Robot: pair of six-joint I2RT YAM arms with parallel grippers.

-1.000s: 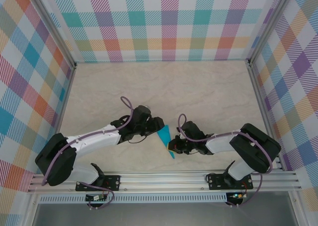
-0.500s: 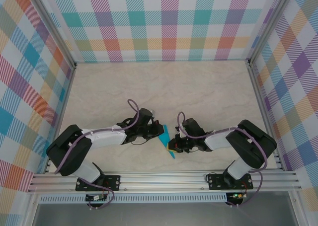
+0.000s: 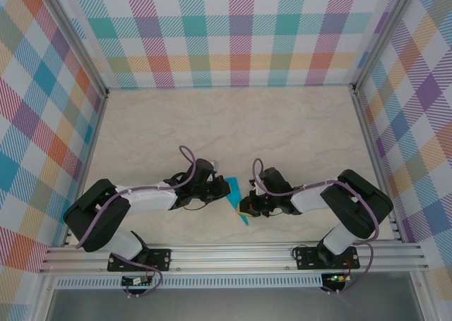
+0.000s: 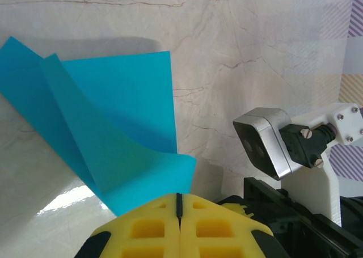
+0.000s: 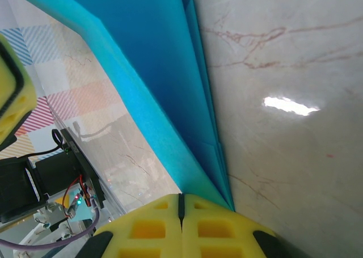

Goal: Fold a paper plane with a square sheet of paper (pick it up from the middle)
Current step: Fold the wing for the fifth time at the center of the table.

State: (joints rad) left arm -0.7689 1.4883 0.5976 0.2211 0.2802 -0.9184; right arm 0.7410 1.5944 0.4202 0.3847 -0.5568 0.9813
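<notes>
From the overhead feed I have both arms folded in low over the marbled tabletop (image 3: 233,120), close to the aluminium rail (image 3: 233,254) at the near edge, their grippers almost nose to nose. The teal paper sheet (image 4: 113,122) lies between them, just ahead of the rail and well apart from the plaid walls (image 3: 233,32).

On the left wrist feed the paper is partly folded: one flap lies flat, another rises along a diagonal crease. The left gripper (image 4: 178,208) has its yellow pads pressed together with no gap. The paper's near edge runs right up to them, but I cannot tell whether any of it is caught in the seam.

The right gripper (image 5: 181,208) also has its pads closed. Here the stacked layers taper down beside the seam and under the right-hand finger, so it has the paper pressed down.

What crowds the work is the other arm. The right wrist's silver camera housing (image 4: 265,143) and white bracket (image 4: 336,134) sit just beside the sheet's free edge, and purple cables (image 3: 185,157) loop above both wrists. A small circuit board (image 5: 76,176) with lit dots shows beyond the paper.
</notes>
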